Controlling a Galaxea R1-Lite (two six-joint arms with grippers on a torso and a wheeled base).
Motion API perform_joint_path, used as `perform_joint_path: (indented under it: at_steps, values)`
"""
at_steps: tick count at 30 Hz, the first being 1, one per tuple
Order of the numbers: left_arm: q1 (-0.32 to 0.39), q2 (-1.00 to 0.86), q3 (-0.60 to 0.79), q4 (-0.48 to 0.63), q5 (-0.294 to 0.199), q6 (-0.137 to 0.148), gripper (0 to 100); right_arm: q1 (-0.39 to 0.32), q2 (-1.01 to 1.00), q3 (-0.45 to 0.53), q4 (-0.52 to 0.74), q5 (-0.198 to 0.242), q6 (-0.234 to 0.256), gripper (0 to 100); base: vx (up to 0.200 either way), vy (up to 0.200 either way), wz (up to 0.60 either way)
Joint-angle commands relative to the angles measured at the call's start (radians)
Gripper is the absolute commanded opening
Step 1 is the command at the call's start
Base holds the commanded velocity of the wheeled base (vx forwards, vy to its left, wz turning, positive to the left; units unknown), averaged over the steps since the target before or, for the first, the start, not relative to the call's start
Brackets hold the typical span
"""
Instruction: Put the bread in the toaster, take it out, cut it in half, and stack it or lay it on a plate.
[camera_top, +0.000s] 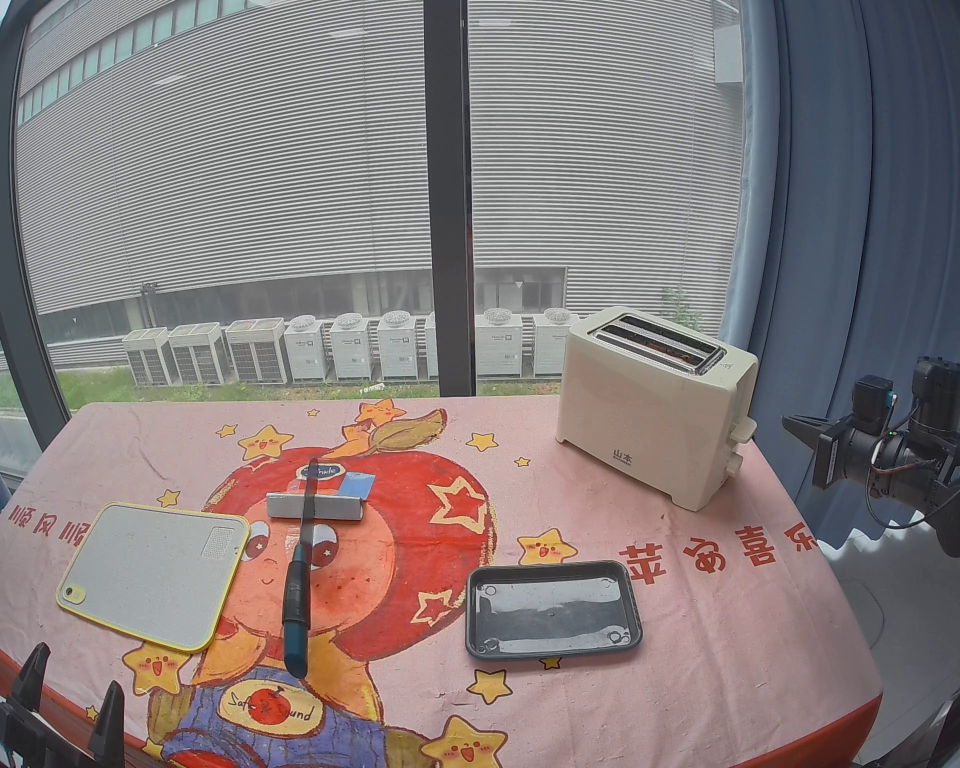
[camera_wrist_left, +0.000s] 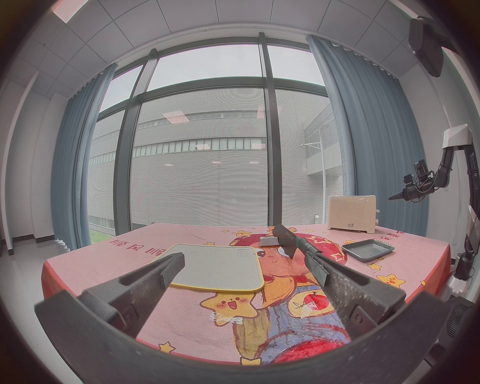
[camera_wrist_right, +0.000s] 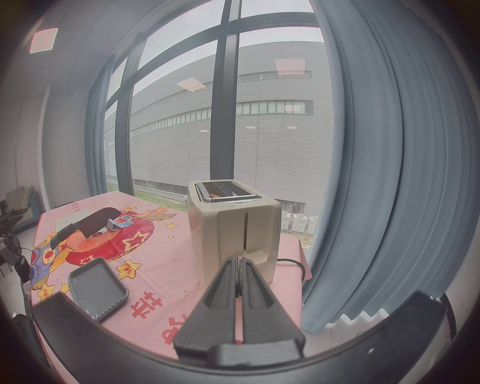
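- Fingers (camera_wrist_left: 145, 285) of the left gripper (camera_wrist_left: 243, 257) stood apart, holding nothing, at the near left corner of the table (camera_top: 700, 640), just short of the cutting board (camera_top: 150, 575).
- Right of the board, the knife (camera_top: 298, 570) lay with its blade propped on a small rest (camera_top: 315, 506); the dark plate (camera_top: 552, 608) sat farther right.
- Bread (camera_wrist_right: 220, 189) showed as a brown sliver low in the toaster (camera_top: 655, 410). It was likely light, crisp and crumbly, best pinched gently at its top edge, across the flat faces.
- Fingers pressed together, the right gripper (camera_wrist_right: 239, 262) hung off the table's right side, facing the toaster's lever end.
- Pink cartoon-printed cloth draped the table, probably soft enough to ruck; a tall window (camera_top: 250, 200) and blue curtain (camera_top: 850, 200) stood behind.
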Motion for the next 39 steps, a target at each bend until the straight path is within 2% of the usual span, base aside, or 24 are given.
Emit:
perform_joint_path:
  at_steps: [1, 9, 26, 31, 39]
  values:
    - [0.0, -0.015, 0.018, 0.0, 0.0, -0.002, 100, 0.003, -0.04, 0.002, 0.02, 0.001, -0.003, 0, 0.0, 0.0, 0.0]
    - [0.0, -0.015, 0.018, 0.0, 0.0, -0.002, 100, 0.003, -0.037, 0.022, 0.021, 0.001, -0.006, 0, 0.0, 0.0, 0.0]
    - [0.0, -0.015, 0.018, 0.0, 0.0, -0.002, 100, 0.013, -0.037, 0.035, 0.072, -0.001, -0.047, 0, 0.0, 0.0, 0.0]
    - [0.0, -0.015, 0.018, 0.0, 0.002, -0.002, 100, 0.016, -0.031, 0.036, 0.075, -0.025, -0.05, 0, 0.0, 0.0, 0.0]
    - [0.0, -0.015, 0.018, 0.0, 0.0, 0.0, 100, 0.023, -0.029, 0.039, 0.075, -0.027, -0.056, 0, 0.0, 0.0, 0.0]
